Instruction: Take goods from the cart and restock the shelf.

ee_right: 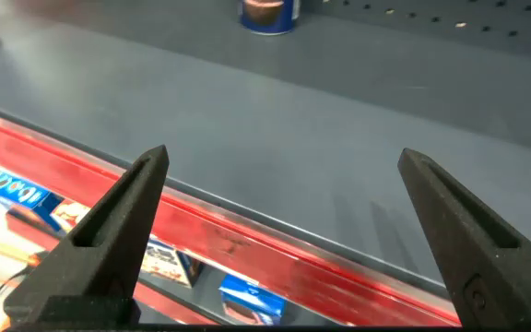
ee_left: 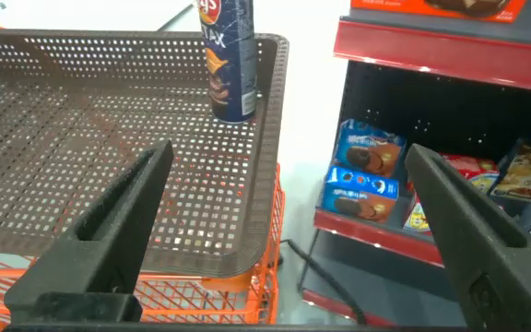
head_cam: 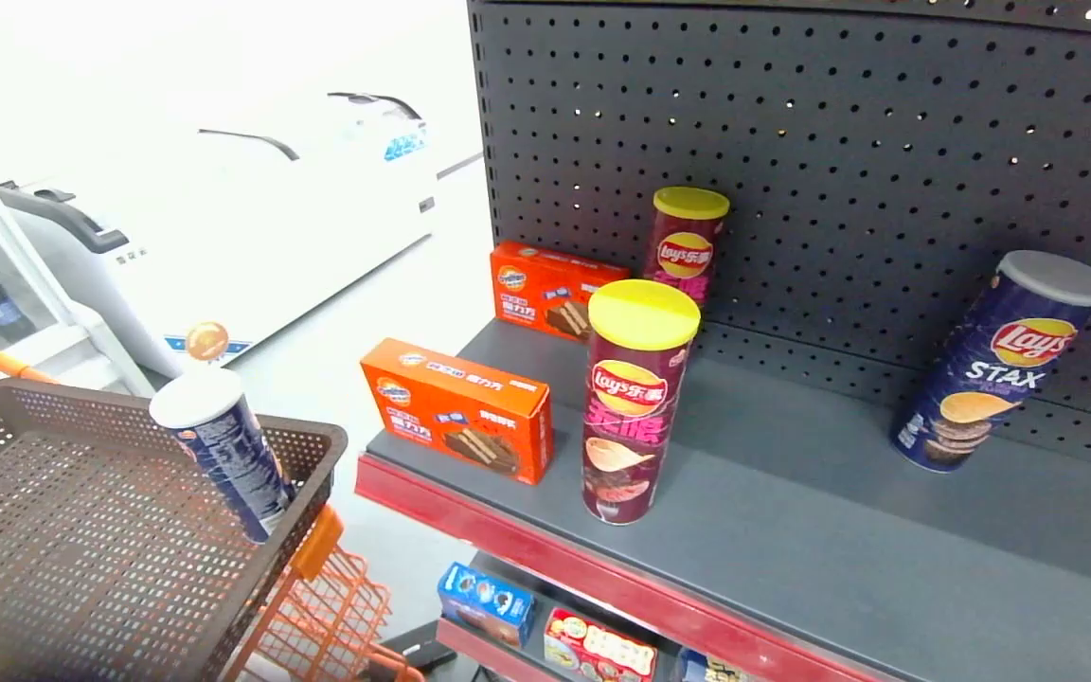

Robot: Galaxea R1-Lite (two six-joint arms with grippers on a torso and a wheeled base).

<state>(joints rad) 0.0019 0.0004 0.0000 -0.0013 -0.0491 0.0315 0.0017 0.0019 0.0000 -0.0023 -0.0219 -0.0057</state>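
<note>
A dark blue chip can (head_cam: 223, 450) with a white lid leans in the far right corner of the cart's brown perforated basket (head_cam: 62, 540); the left wrist view shows this can (ee_left: 228, 60) standing in the basket (ee_left: 81, 148). My left gripper (ee_left: 293, 240) hangs open above the basket's right rim, short of the can, with nothing between its fingers. My right gripper (ee_right: 289, 244) is open over the front red edge of the grey shelf (ee_right: 275, 138), holding nothing. On the shelf (head_cam: 792, 511) stand two maroon chip cans (head_cam: 635, 403), two orange boxes (head_cam: 460, 409) and a blue can (head_cam: 1005, 365) near the pegboard.
A wide bare stretch of shelf lies between the front maroon can and the blue can. Lower shelves hold blue cookie boxes (ee_left: 362, 180) and other snack packs (head_cam: 598, 646). White chest freezers (head_cam: 252, 218) stand behind the cart. The cart frame (head_cam: 337, 606) is orange.
</note>
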